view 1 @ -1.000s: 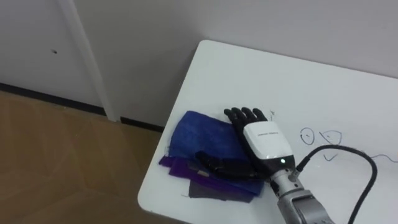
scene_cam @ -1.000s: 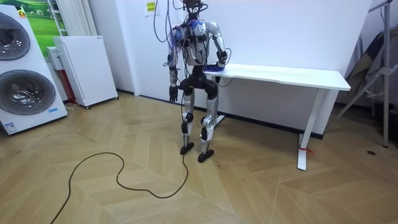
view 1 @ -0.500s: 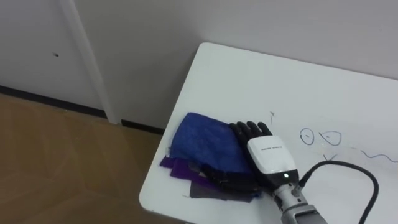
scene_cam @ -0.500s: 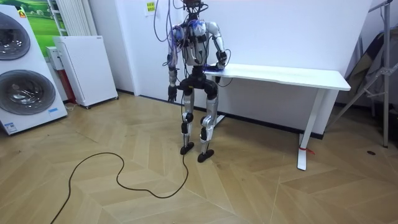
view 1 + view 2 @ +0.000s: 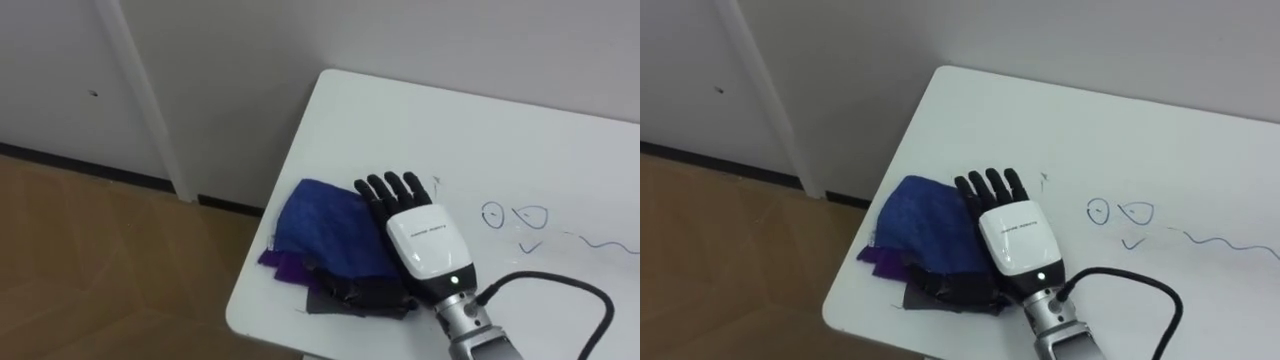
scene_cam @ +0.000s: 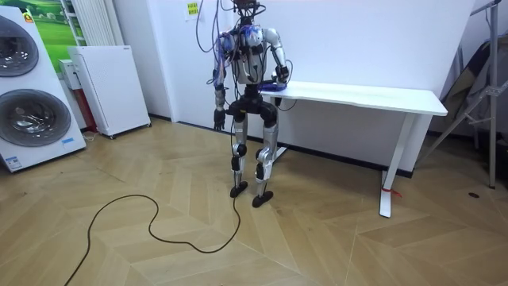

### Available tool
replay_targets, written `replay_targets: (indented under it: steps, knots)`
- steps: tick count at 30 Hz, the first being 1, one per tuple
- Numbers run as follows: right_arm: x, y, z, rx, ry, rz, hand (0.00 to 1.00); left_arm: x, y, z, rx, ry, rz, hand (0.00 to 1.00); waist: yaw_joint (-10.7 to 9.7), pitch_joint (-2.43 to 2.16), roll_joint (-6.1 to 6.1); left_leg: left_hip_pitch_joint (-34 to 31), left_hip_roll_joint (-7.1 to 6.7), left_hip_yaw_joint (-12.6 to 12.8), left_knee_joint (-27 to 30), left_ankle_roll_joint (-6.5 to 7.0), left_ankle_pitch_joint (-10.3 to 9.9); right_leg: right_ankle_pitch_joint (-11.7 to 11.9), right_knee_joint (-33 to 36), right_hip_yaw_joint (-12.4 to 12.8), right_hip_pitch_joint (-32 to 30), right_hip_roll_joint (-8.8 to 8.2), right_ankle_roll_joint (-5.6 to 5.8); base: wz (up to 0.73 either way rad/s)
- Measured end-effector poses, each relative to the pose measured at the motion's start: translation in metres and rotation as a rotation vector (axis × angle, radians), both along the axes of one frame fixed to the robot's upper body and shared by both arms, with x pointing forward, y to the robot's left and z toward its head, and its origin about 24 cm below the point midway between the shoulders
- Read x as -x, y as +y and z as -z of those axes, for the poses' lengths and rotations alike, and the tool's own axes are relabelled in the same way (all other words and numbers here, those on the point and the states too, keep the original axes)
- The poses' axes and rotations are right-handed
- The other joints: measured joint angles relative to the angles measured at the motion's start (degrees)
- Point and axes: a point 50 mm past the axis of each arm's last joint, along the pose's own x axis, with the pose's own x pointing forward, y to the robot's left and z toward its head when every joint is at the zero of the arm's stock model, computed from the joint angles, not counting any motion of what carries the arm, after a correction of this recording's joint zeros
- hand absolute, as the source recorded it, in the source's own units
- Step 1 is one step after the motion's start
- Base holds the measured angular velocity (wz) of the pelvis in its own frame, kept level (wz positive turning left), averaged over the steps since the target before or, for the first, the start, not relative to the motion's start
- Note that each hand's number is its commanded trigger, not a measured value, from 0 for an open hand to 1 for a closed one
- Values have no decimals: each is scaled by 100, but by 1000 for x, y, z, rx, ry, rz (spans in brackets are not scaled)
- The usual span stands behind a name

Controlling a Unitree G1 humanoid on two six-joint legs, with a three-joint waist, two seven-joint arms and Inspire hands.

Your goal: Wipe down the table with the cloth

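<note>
Left eye view.
Editor: What changed?
Photographer: The right hand [image 5: 420, 245], fingers straight and reaching past the right edge of the blue cloth [image 5: 320, 225] at the table's [image 5: 400, 120] near left corner, slid slightly farther left. The pen marks [image 5: 510, 217] to the right are unwiped.

Room view.
Editor: And the stance?
Photographer: Unchanged at the table's end, left hand [image 6: 217, 121] hanging.

Right eye view.
Photographer: Same scene.

You see your robot's right hand [image 5: 425, 245]: black fingers, a glossy white back with small dark print, a grey wrist, and a black cable looping behind.
</note>
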Motion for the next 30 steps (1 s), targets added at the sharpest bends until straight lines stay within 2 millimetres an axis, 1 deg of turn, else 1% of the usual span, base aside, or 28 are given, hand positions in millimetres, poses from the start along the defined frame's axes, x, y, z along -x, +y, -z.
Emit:
replay_targets:
  steps: [9,15,19,23,27,30]
  knots:
    - [1,2,-1,-20,-19,-7,0,2,-1,1,1,13,-3,0,53,-15,-34,4,1,0,-3,2,3,0,-1,0,0,0,0,0]
    - [6,11,2,-50,13,-38,0,-5,-3,1,6,0,16,0,67,-13,-32,5,0,-3,-11,2,4,0,-4,-28,4,-3,0,0]
    - [8,11,10,-90,98,-13,0,-9,-3,1,8,-8,19,0,64,-10,-35,7,-5,-4,-13,4,5,0,-5,-26,6,-9,0,0]
    - [12,3,24,-79,215,39,0,-9,-4,1,11,-6,19,0,62,2,-37,-9,-9,-3,-11,5,5,0,-3,-32,1,-16,1,0]
    - [12,2,25,-73,229,42,0,-9,-4,1,13,-6,20,0,38,4,-29,-19,-8,-1,-9,5,5,0,-3,-50,-4,-19,2,0]
    - [12,2,25,-70,239,44,0,-8,-4,1,14,-4,18,0,22,2,-24,-19,-12,-1,-8,7,6,1,-2,-128,11,-29,4,5]
